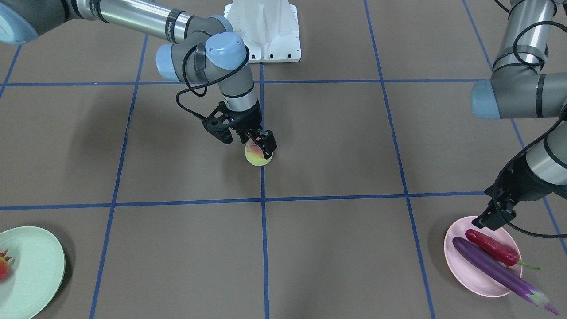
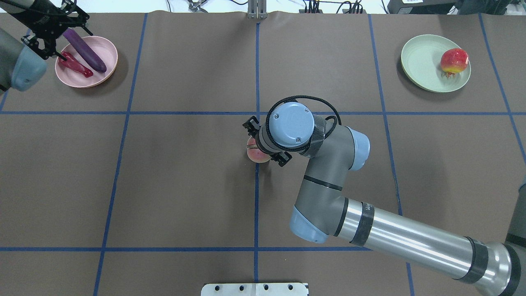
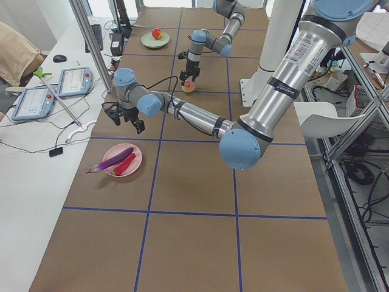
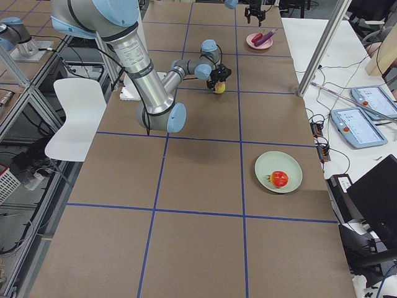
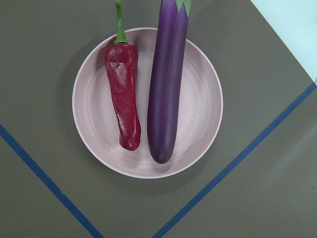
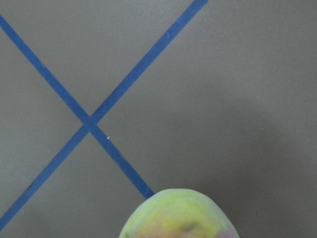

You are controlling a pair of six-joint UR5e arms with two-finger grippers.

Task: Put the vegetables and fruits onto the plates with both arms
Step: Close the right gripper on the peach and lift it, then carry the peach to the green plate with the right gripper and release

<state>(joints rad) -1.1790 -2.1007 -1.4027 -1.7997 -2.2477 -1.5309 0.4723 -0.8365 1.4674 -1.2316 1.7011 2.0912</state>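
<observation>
The yellow-green peach [image 1: 257, 157] is at the table's middle, at a blue tape line, and also shows in the overhead view [image 2: 254, 155] and low in the right wrist view [image 6: 181, 218]. My right gripper [image 1: 261, 144] points straight down and is open at the peach. I cannot tell whether the peach touches the table. The purple eggplant [image 5: 166, 94] and the red chili pepper [image 5: 124, 94] lie side by side on the pink plate [image 5: 198, 109]. My left gripper [image 1: 494, 218] hovers open and empty above that plate. The round red-orange fruit [image 2: 453, 61] sits on the mint green plate [image 2: 419, 57].
The two plates are at opposite far corners of the brown mat with its blue tape grid [image 2: 257, 205]. The white pedestal base [image 1: 266, 31] stands at the robot's side. The eggplant's cap end overhangs the pink plate's rim [image 1: 538, 299].
</observation>
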